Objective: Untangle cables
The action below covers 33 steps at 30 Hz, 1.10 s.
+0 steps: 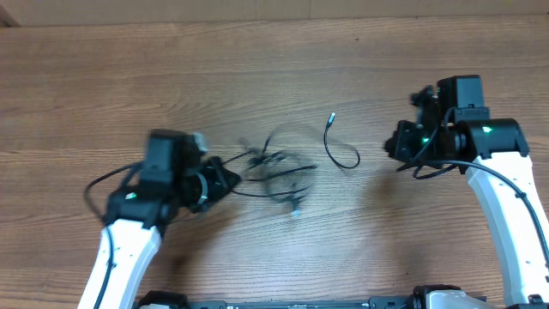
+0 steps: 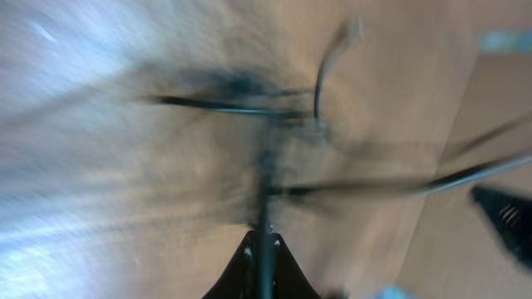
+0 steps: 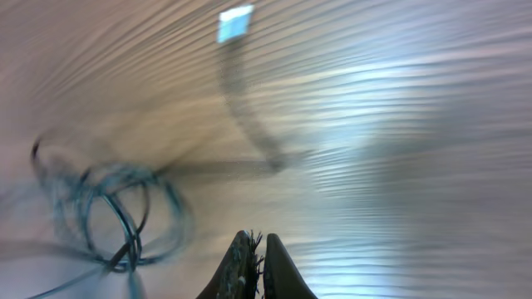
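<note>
your left gripper [image 1: 228, 178] is raised over the left of the brown wood-grain table [image 1: 257, 60] with its fingers closed. the blurred left wrist view shows a dark strand running straight out from between the tips, so it looks pinched on the knotted clump of thin black cords [image 1: 276, 167] just to its right. pull hard from there and you may cinch the loops tighter, or drag the whole clump along instead of freeing one cord. further right, a single thin black cord with a small pale plug [image 1: 340, 148] lies apart from the knot; a sweeping clump could snag it. your right gripper [image 1: 393, 148] hovers beyond it, fingers shut on nothing, so nothing anchors the clump against the pull.
</note>
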Available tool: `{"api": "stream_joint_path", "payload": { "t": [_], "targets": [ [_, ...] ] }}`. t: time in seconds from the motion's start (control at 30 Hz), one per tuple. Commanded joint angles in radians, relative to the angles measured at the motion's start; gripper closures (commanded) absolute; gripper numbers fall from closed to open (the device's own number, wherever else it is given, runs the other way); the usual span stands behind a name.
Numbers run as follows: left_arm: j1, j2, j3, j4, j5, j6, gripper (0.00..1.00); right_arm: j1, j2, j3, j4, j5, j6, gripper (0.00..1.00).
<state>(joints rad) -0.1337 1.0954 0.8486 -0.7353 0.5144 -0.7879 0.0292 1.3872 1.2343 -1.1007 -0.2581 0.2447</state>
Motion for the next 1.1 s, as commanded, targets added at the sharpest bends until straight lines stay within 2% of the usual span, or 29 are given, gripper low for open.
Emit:
{"api": "stream_joint_path", "payload": {
  "t": [0.0,0.13,0.17,0.27,0.33,0.5,0.67,0.8,0.9,1.03,1.07],
  "targets": [
    [0.080,-0.073,-0.009,-0.006,-0.031,0.034,0.96,0.003,-0.016,0.012,0.002,0.217,0.132,0.96],
    [0.136,-0.117,-0.009,-0.006,-0.015,0.034,0.96,0.003,-0.010,0.009,0.003,0.219,0.156,0.96],
    [0.135,-0.118,-0.009,-0.005,-0.008,0.034,0.96,0.004,-0.005,0.008,0.002,0.201,0.156,0.91],
    [0.126,-0.111,-0.009,-0.005,0.042,0.064,0.96,0.009,0.010,0.003,-0.002,0.065,0.139,0.67],
    [0.121,-0.107,-0.009,0.003,0.073,0.090,0.96,0.019,0.021,-0.008,-0.001,-0.077,0.083,0.62],
    [0.121,-0.106,-0.009,0.145,0.161,0.072,0.96,0.070,0.033,-0.051,0.000,-0.337,-0.014,0.62],
    [0.121,-0.106,-0.009,0.426,0.277,-0.044,0.96,0.135,0.033,-0.074,-0.001,-0.447,-0.015,0.62],
    [0.121,-0.106,-0.009,0.560,0.312,-0.169,0.96,0.196,0.033,-0.077,0.010,-0.541,-0.056,0.58],
    [0.121,-0.106,-0.009,0.627,0.354,-0.243,0.96,0.255,0.033,-0.077,0.047,-0.566,-0.068,0.45],
    [0.120,-0.106,-0.009,0.698,0.422,-0.344,0.96,0.342,0.033,-0.077,0.169,-0.519,-0.062,0.11],
    [0.120,-0.106,-0.009,0.719,0.439,-0.366,0.96,0.361,0.033,-0.077,0.203,-0.488,-0.045,0.10]
  ]
}}
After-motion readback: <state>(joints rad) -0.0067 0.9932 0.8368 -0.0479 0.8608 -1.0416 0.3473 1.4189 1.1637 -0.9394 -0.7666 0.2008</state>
